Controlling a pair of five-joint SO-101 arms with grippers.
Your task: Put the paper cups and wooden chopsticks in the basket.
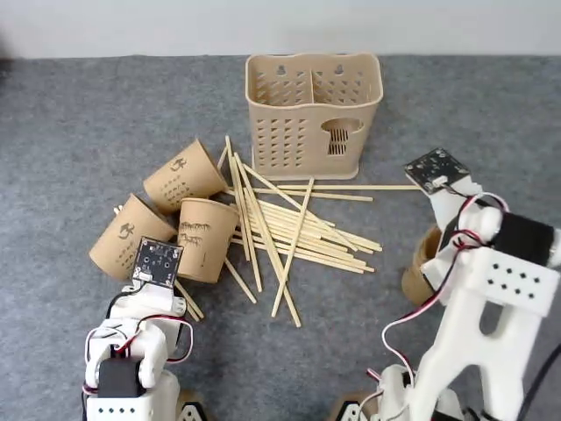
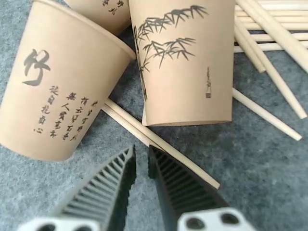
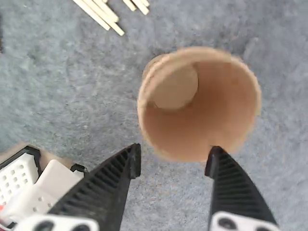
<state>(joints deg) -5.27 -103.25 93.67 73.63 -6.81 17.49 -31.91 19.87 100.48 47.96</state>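
Observation:
Three paper cups lie on their sides at the left: one at the back (image 1: 184,175), one with characters (image 1: 130,235) (image 2: 57,86) and one with bamboo print (image 1: 206,239) (image 2: 183,62). Wooden chopsticks (image 1: 289,224) are strewn between them and the beige basket (image 1: 311,114). My left gripper (image 2: 141,156) is shut and holds nothing, just short of the bamboo cup's base, above a chopstick (image 2: 159,144). A fourth cup (image 1: 421,263) (image 3: 199,103) stands upright at the right. My right gripper (image 3: 173,159) is open, its fingers either side of that cup's near rim.
The basket has two compartments and stands upright at the back centre on the grey carpet (image 1: 79,114). Chopstick ends (image 3: 106,14) lie beyond the upright cup. The right arm's white body (image 1: 491,289) hides part of that cup from above.

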